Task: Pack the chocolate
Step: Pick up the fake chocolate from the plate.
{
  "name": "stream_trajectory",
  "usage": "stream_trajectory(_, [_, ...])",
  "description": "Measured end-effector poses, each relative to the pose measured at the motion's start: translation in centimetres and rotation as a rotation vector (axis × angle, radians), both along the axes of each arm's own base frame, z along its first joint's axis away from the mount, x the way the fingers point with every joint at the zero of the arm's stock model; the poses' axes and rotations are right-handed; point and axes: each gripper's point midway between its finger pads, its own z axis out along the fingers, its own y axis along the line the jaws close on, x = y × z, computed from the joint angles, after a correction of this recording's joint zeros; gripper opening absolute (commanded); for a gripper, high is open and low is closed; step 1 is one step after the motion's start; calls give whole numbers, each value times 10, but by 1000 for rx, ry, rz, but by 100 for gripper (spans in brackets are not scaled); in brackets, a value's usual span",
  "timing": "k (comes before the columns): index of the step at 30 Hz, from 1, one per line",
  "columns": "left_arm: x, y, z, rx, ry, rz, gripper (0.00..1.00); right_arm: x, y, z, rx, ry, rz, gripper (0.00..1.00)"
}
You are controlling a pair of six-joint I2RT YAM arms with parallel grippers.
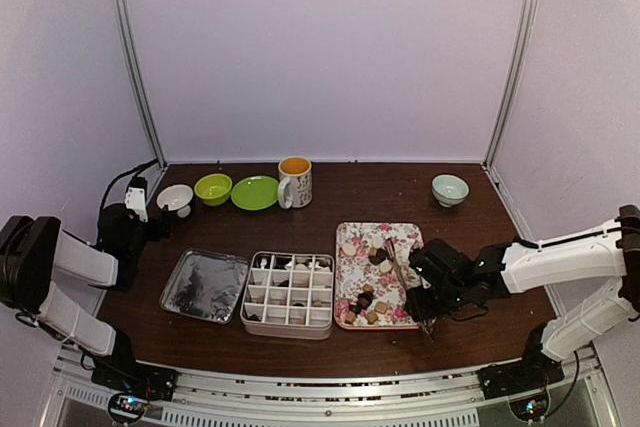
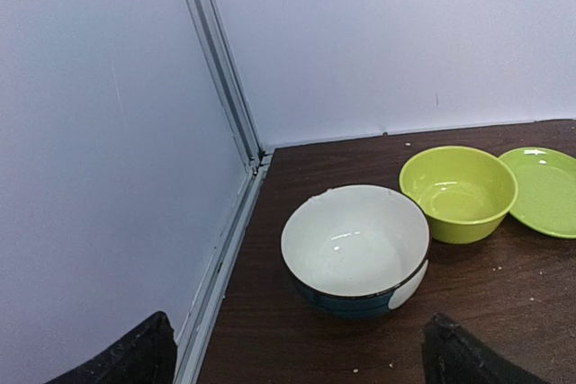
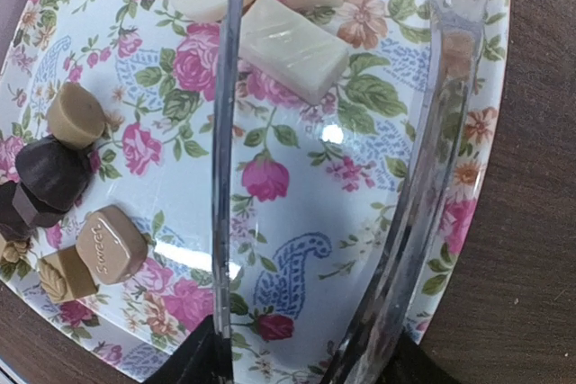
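Right tool (image 1: 422,305), tongs (image 3: 223,177) gripped; brown table (image 1: 400,187), white walls (image 1: 320,47)

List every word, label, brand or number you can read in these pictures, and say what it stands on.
Nothing reads clearly.
tan chocolate on the floral tray: embossed lettering on top, too blurred to read.
mug: dark markings on its side, too small to tell if they are words.
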Motion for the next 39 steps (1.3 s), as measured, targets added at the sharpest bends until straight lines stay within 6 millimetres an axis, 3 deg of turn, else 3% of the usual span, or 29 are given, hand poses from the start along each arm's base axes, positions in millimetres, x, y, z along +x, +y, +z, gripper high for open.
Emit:
stream_trajectory(10, [0,0,0,0,0,0,98,17,9,5,-77,-39,-20,59])
stream_trajectory(19, [0,0,0,0,0,0,98,23,12,-5,-47,-26,-128,58])
stream_trajectory(32, [0,0,0,0,0,0,98,31,18,3,88,-50,-228,42])
stream_trajectory(39, [0,0,0,0,0,0,98,34,15,24,128,-87,-244,36])
